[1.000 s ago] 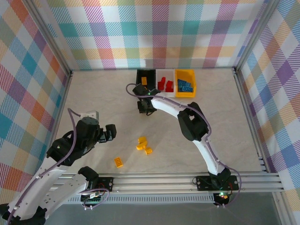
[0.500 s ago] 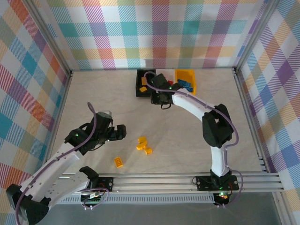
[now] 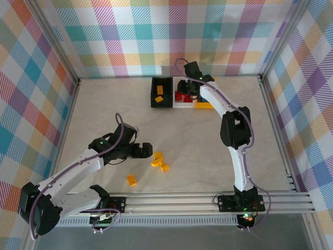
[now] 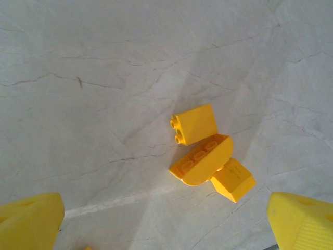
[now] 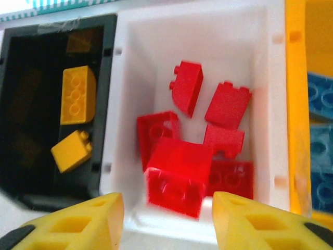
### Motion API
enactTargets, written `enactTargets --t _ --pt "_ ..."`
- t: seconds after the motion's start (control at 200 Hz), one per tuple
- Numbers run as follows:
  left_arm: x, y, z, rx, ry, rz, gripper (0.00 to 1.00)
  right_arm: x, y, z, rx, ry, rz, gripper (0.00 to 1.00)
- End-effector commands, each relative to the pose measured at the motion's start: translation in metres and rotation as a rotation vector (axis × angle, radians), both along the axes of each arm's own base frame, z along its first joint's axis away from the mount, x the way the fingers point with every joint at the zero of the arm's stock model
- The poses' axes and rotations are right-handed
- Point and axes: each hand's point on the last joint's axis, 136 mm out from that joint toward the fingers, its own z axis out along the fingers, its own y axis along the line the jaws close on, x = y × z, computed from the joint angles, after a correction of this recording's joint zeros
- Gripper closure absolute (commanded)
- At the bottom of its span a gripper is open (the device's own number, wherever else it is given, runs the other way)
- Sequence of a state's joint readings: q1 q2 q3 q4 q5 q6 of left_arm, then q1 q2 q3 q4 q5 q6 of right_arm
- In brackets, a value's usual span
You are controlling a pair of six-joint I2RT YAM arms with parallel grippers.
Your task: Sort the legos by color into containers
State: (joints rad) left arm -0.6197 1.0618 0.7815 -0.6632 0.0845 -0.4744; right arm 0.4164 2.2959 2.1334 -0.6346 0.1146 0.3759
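You are working two steps at once. Your right hand (image 5: 167, 224) is hanging over the white bin (image 5: 223, 36) with its fingers about half open and gripping nothing, so the red delivery is looking finished. The red bricks (image 5: 228, 105) are piling up inside that bin, and one blurred red brick (image 5: 177, 179) is showing nearest the lens, though the blur is leaving it unclear whether it is resting or dropping. Just beside, the black bin (image 5: 31, 104) is holding two yellow bricks (image 5: 78, 95), and the yellow bin (image 5: 294, 78) is holding the blue bricks (image 5: 320, 99). Your left hand (image 4: 166, 224) is hovering over the table (image 4: 78, 62), spread wide and likewise empty, and it is lining up on the loose cluster (image 3: 158, 160). In that cluster a sloped brick (image 4: 195, 123), a half-round brick (image 4: 203, 159) and a wedge brick (image 4: 233, 179) are lying touching one another. A lone brick (image 3: 131, 180) is waiting nearer the arm bases. The next move is calling for you to pick one outer piece, probably the sloped brick, and to come down with a finger on each flat side without dragging its neighbours along. Then you are carrying it to the black bin. All the bricks are showing as hard, glossy moulded plastic with round studs, so slanted and curved faces are likely to slip under the fingers, and squeezing flat against flat is looking safer. The table is pale, matte and finely veined like marble, and the bins are thin-walled, smooth rectangular plastic.
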Motion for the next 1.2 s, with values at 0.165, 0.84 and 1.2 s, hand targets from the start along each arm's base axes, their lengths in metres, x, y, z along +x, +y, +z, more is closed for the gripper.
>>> enactTargets --t 0.165,0.84,1.2 --pt "-0.001 -0.035 -0.006 -0.029 0.025 -0.132 0.0 -0.008 -0.004 0.023 0.025 0.002 0.056 0.47" --pt "-0.011 -0.086 -0.065 0.16 0.123 -0.312 0.21 -0.247 -0.039 0.009 0.216 0.168 0.083 0.46" --pt "-0.013 -0.093 -0.08 0.169 0.142 -0.305 0.37 -0.284 -0.039 0.003 0.248 0.203 0.092 0.45"
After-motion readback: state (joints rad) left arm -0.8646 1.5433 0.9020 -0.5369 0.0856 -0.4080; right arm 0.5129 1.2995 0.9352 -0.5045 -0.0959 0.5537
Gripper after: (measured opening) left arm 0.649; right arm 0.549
